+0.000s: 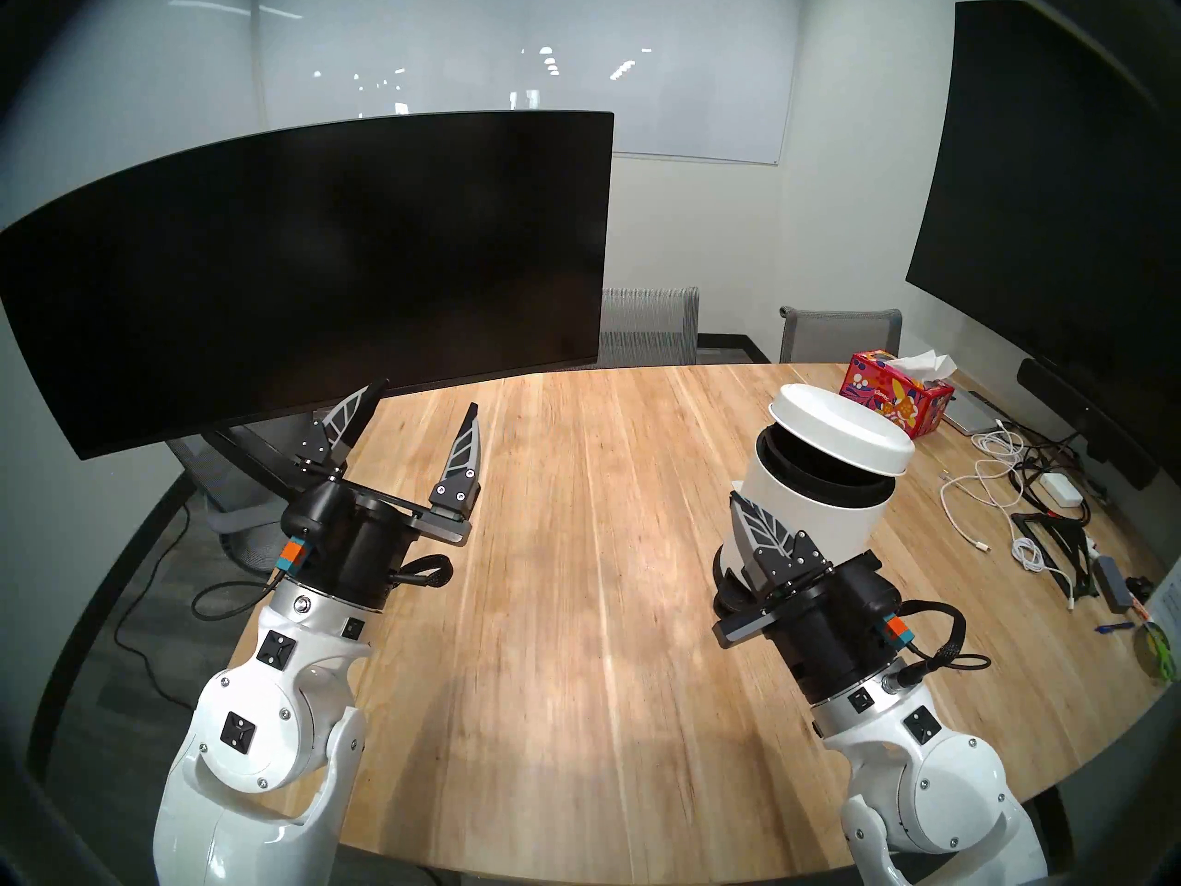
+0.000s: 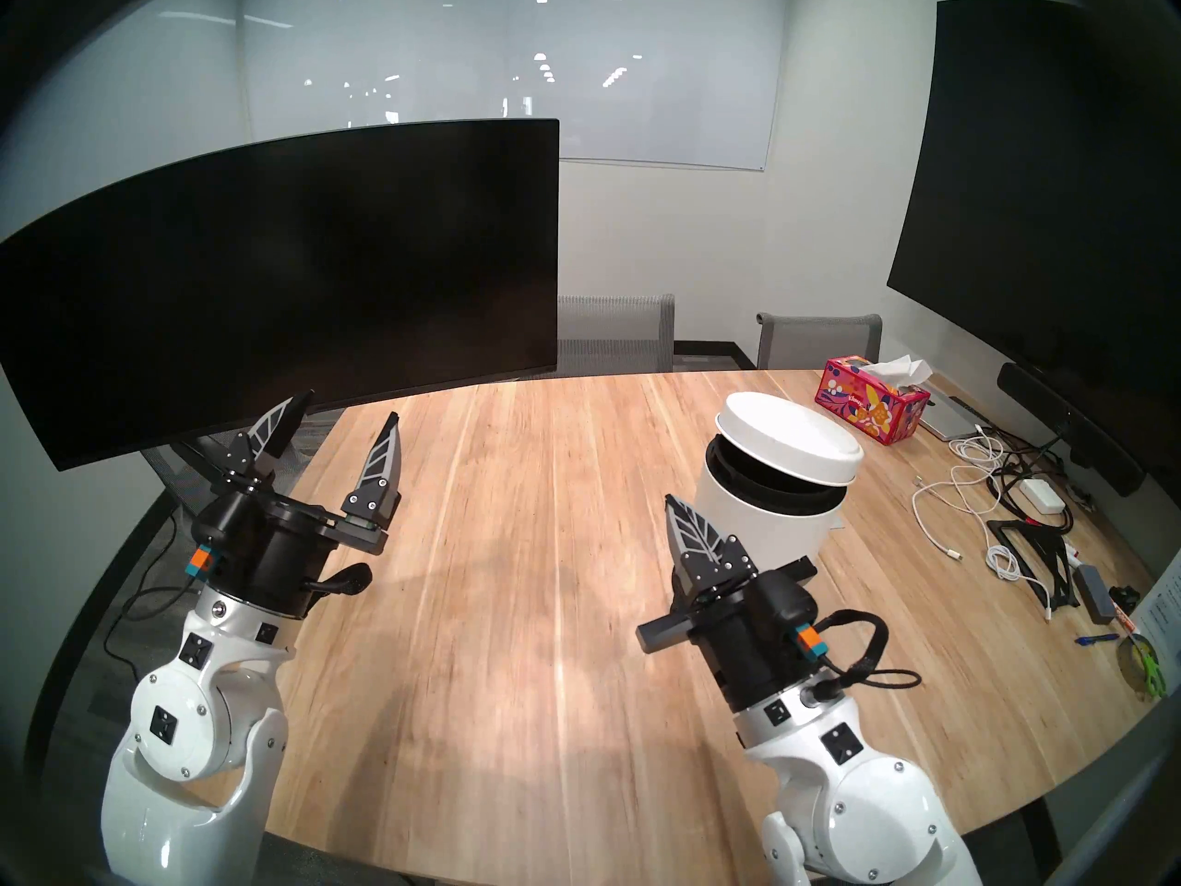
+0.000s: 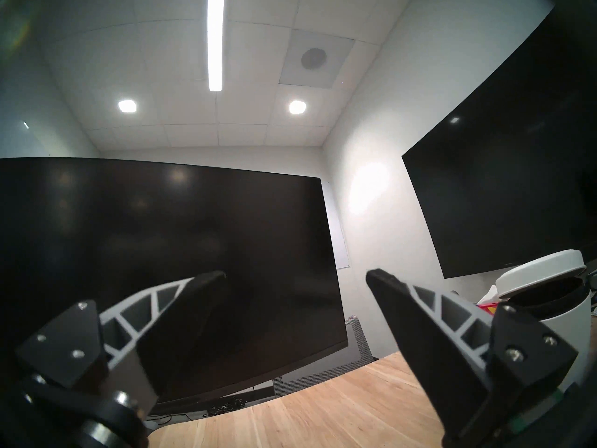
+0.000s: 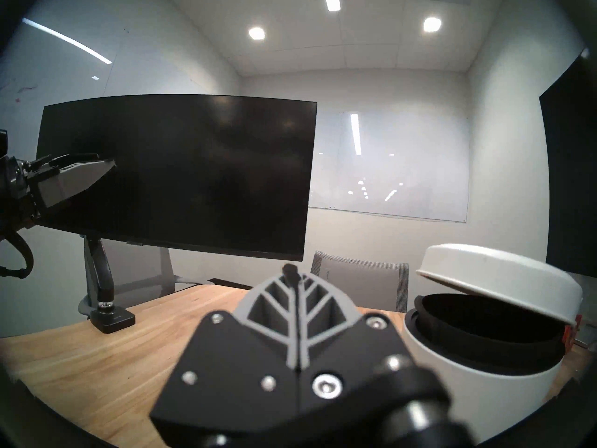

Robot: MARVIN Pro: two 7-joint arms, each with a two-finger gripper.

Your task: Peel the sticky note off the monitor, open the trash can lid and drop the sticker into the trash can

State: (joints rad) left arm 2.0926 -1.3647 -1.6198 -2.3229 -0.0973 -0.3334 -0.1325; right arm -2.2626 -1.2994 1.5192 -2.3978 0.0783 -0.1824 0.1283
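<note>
The curved black monitor (image 1: 319, 277) hangs on its arm mount over the table's far left. The sticky note is out of view in every frame, and the screen (image 4: 181, 179) is bare. My left gripper (image 1: 428, 395) stands open and empty in front of the monitor's screen, with wide-spread fingers (image 3: 403, 308). The white trash can (image 1: 811, 507) sits at the right. Its lid (image 1: 837, 427) is ajar and tilted, baring the black inner rim (image 4: 484, 321). My right gripper (image 1: 735, 498) is shut on nothing, pointing up against the can's near side.
A red floral tissue box (image 1: 895, 399) lies behind the can. Loose cables and adapters (image 1: 997, 482) clutter the table's right edge under a big flat display (image 1: 1054, 226). Grey chairs (image 1: 837, 335) stand beyond the table. The monitor arm's clamp (image 4: 111, 319) grips the left edge.
</note>
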